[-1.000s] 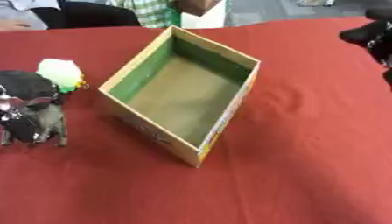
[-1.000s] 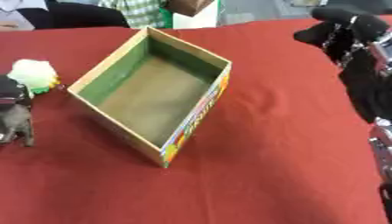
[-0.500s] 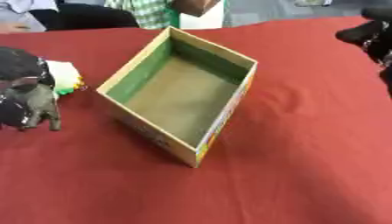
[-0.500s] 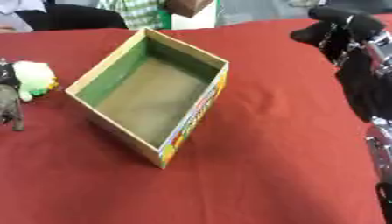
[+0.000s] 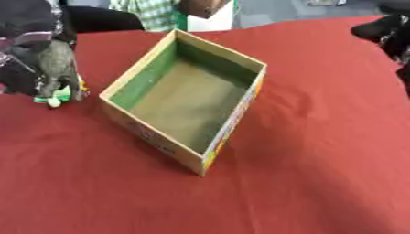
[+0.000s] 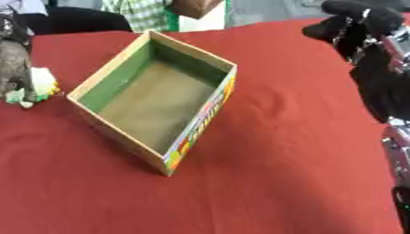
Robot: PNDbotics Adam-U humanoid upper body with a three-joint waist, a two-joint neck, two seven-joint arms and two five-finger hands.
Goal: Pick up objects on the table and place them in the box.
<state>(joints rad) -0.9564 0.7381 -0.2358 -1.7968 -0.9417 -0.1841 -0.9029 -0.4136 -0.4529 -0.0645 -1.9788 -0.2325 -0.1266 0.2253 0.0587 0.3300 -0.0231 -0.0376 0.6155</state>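
1. A red cloth covers the table; people sit at its far edge.
2. The open box stands empty mid-table, right of the left hand's fingers.
3. The left hand is closed on a grey toy, near a white-green one.
4. The right hand is at the upper right; I cannot tell how its fingers are set.
5. Earlier the left hand was nearer and beside the white-green toy; it has since moved up.

Whole table is covered in a dark red cloth, a bit rumpled in spots. Past the far edge there's a grey floor and something white standing right by the table. Lighting's soft and even.
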